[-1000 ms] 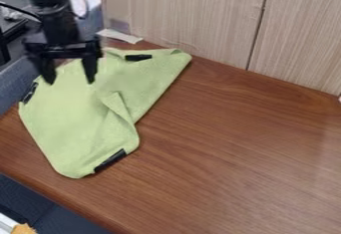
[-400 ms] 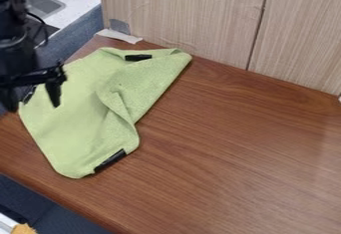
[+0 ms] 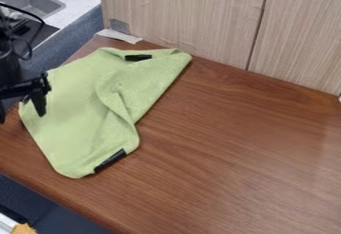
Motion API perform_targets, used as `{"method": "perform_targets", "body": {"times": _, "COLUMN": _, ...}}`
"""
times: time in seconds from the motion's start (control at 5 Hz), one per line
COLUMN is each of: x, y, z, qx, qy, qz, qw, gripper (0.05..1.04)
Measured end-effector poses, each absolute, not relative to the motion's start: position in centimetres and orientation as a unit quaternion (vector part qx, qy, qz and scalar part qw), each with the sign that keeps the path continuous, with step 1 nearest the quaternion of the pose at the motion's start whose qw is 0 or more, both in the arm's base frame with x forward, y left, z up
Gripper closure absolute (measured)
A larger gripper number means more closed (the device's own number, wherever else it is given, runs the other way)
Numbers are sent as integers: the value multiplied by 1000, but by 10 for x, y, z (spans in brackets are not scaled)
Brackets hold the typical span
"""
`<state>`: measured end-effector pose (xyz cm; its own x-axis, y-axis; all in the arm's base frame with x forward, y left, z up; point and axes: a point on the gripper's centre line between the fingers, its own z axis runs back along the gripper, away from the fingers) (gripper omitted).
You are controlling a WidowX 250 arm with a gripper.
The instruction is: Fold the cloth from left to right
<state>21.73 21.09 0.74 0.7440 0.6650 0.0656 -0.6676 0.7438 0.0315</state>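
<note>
Camera view, cloth: green cloth [image 3: 73, 123] on the left part of the wooden table [image 3: 233, 153], its right side partly doubled over in a slanting crease.
Gripper: black gripper [image 3: 21, 115] at the cloth's left margin; jaws released and apart, clasping nothing; contact with the fabric cannot be told.
Step in hand: judged to be gripping the left edge; best done by pinching a single layer, lifting slightly and drawing it rightward slowly, lest the cloth bunch.
Container: sink [image 3: 33, 3] behind, contents indeterminate.

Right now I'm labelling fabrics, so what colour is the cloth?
The cloth is light green, clearest in camera view.
</note>
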Motion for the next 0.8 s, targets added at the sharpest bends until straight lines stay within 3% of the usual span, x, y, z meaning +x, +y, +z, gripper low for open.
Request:
{"method": "perform_targets", "body": {"times": 0.2, "x": 218, "y": 213, "z": -10, "qx": 18, "qy": -3, "qz": 351, "qw": 936, "gripper": 83}}
{"method": "perform_targets", "body": {"times": 0.4, "x": 224, "y": 217, "z": -14, "qx": 18, "qy": -10, "qz": 347, "qw": 937, "gripper": 133}}
{"method": "perform_targets", "body": {"times": 0.8, "x": 232, "y": 223, "z": -13, "qx": 41, "qy": -14, "qz": 339, "qw": 940, "gripper": 692}}
